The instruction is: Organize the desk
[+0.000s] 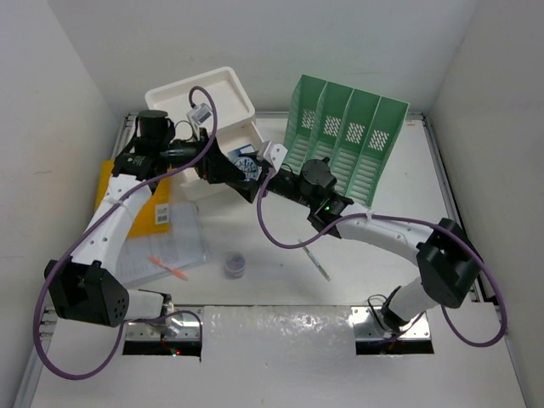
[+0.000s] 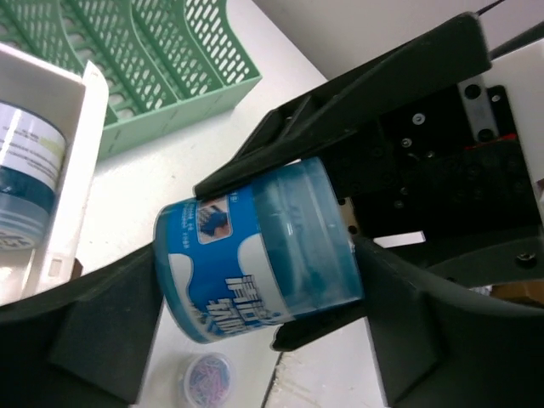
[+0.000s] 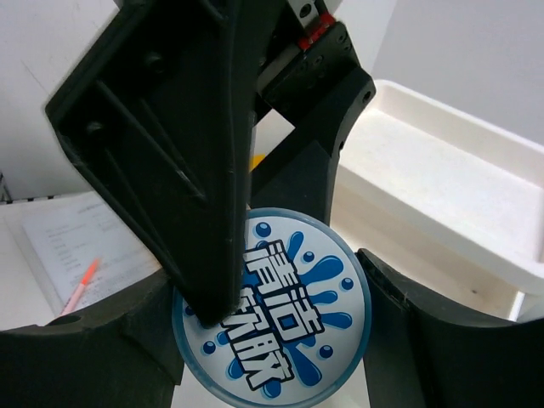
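Jar (image 2: 255, 272) in my right claw (image 2: 259, 255): translucent blue plastic, glossy printed label and lid.
My fingers (image 2: 85, 331): matt black plastic.
File rack (image 1: 344, 140): green perforated plastic, matt.
Drawer box (image 1: 204, 98): smooth white plastic.
Desk (image 1: 280, 285): smooth white top, silver metal rails.

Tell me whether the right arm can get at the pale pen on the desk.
Probably not straight away. The pen lies in the open on the desk, but the right gripper is busy: its fingers clamp the blue jar that the left gripper flanks. It would have to let go first.
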Robot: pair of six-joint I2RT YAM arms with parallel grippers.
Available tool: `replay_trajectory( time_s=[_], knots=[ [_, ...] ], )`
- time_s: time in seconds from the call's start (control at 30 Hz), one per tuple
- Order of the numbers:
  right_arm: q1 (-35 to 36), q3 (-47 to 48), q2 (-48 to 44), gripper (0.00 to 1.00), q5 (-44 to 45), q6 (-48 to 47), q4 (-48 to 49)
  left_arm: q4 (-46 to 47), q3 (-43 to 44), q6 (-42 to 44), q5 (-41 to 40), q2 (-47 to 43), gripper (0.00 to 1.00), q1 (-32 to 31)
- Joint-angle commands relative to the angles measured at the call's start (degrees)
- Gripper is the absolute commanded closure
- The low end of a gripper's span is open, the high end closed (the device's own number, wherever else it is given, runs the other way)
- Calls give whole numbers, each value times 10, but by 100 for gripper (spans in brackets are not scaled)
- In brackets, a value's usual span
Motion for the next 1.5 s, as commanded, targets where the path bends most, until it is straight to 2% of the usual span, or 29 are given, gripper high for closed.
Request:
replay_trajectory(
  time_s=[0.0,0.03,0.07,0.13,0.17,0.2,0.27,0.3,0.33,0.37,0.5,0.87,0.93,0.97,1.0,1.07,1.1,1.17,1.33,1.37,1.47],
  knots=[
    [10,35,-1,100,-28,26,82,31,19,-2,-21,2,22,-6],
    [10,35,2,100,-31,28,86,30,21,-2,-23,2,31,-6],
    [10,36,6,100,-34,31,87,27,22,-1,-23,1,52,-6],
    [10,38,11,100,-34,40,87,0,35,20,-38,1,79,-6],
    [10,39,12,95,-32,41,86,-15,41,46,-53,-1,100,-6],
    [10,39,12,67,-24,39,82,-37,52,55,-92,-2,100,-6],
    [10,41,6,41,-17,29,54,-59,65,117,-149,-15,100,-6],
    [10,40,2,21,-11,20,42,-62,74,132,-220,-22,100,-6],
    [10,34,-4,12,5,13,19,-60,77,150,-265,-30,100,-6],
    [10,29,-19,1,26,12,10,-47,78,178,-365,-41,100,-6],
    [10,-13,-63,1,62,-11,-4,-25,70,217,-520,-47,100,-6],
    [10,-51,-88,1,94,-18,-18,13,28,232,-542,6,100,-6],
    [10,-52,-86,1,99,-15,-17,9,32,229,-543,21,88,-6],
    [10,-52,-85,1,108,-13,-18,0,36,229,-527,26,74,-6],
    [10,-51,-84,1,112,-11,-19,-4,36,229,-520,28,55,-8],
    [10,-48,-77,1,124,-6,-25,-8,37,228,-517,34,42,-8],
    [10,-37,-74,1,139,-3,-42,-8,37,228,-519,35,31,-9],
    [9,-11,-61,1,168,4,-87,-9,42,228,-524,34,23,-8],
    [10,25,-35,1,224,40,-165,-14,71,226,-519,19,18,-9],
    [10,24,-32,1,230,42,-165,-13,75,225,-517,13,1,-9],
    [10,25,-18,1,228,52,-166,-17,95,230,-511,12,0,-9]
  ],
)
